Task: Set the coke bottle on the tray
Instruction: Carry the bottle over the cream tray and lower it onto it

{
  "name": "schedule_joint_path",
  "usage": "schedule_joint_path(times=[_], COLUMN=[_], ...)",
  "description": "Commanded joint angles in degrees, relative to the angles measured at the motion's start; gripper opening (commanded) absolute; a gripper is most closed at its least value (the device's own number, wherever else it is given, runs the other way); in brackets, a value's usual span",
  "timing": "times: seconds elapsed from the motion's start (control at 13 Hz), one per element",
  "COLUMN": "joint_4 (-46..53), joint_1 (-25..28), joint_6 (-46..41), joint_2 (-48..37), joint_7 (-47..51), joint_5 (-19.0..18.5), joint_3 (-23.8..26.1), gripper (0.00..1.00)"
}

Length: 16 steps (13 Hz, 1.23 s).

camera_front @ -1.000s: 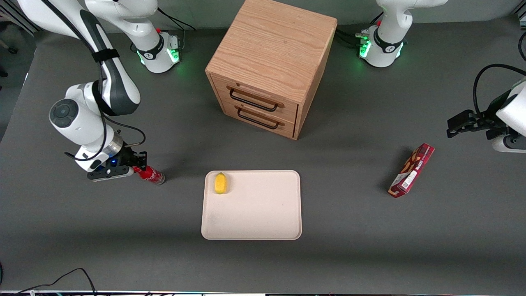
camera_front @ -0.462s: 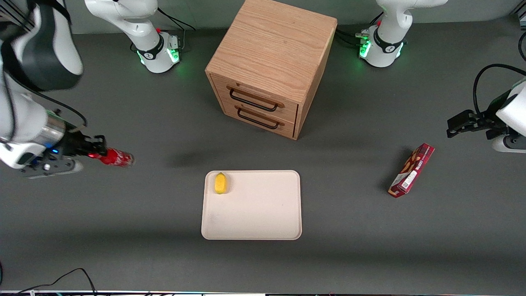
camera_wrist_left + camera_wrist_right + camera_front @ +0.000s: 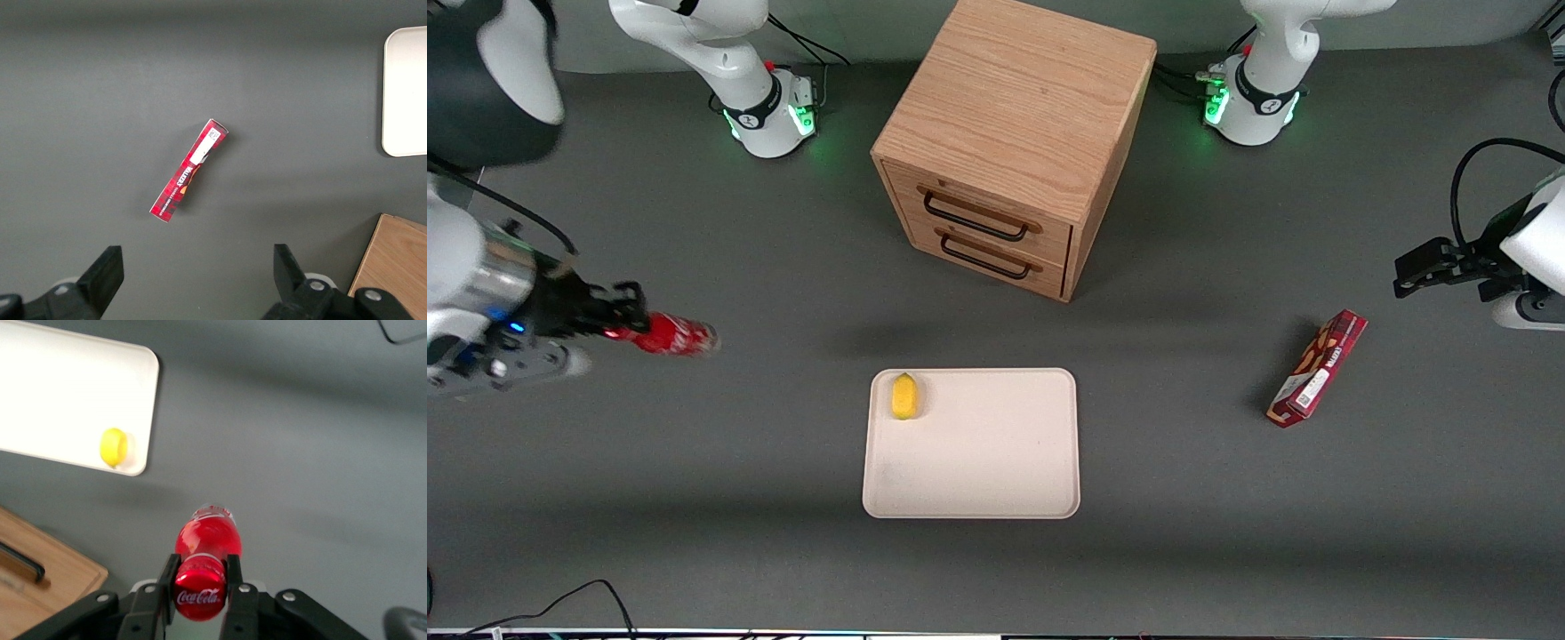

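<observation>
**A:** Where's the gripper (image 3: 624,322) right now?

**B:** Up in the air toward the working arm's end of the table, its two black fingers (image 3: 233,577) clamped on the neck of the small slim red coke bottle (image 3: 674,338) with the red cap and white lettering. The bottle hangs clear of the dark grey table (image 3: 1227,533), pointing out from the fingers.

**A:** What has changed?

**B:** A second ago the bottle was held lower above the table, nearer the large flat cream tray (image 3: 996,462) with rounded corners. Since then the arm has lifted it and swung it outward, so it now sits farther from the tray than before. Over the last half second it has kept rising.

**A:** So the pick is done?

**B:** I'd judge so; the grasp looks firm in the wrist view. The carry to the tray remains.

**A:** Anything on the tray?

**B:** A small yellow lemon-shaped object (image 3: 904,396) in one corner; the rest is bare, so there's plenty of room. The wooden two-drawer cabinet (image 3: 1014,133) and the flat red snack box (image 3: 1318,368) lie out of the likely path.
</observation>
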Motion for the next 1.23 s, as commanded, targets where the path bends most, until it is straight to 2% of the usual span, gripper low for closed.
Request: schedule_joint_path(times=[0.0, 0.15, 0.23, 0.46, 0.69, 1.08, 1.15], joint_4=[5.06, 5.15, 5.23, 5.06, 4.97, 4.36, 4.18], joint_1=[5.36, 7.32, 7.93, 11.18, 14.43, 14.62, 14.79], joint_6=[7.39, 15.04, 19.08, 28.59, 33.17, 36.35, 36.43], joint_2=[9.16, 14.00, 16.19, 21.65, 24.03, 26.41, 26.41], joint_7=[5.50, 7.97, 8.06, 11.05, 11.75, 11.14, 11.49], joint_5=[-0.58, 0.03, 1.78, 1.88, 1.79, -0.22, -0.40], joint_3=[-0.36, -0.19, -0.27, -1.06, -4.40, -4.58, -4.58], gripper=[0.00, 0.00, 0.00, 0.00, 0.00, 0.00, 0.90])
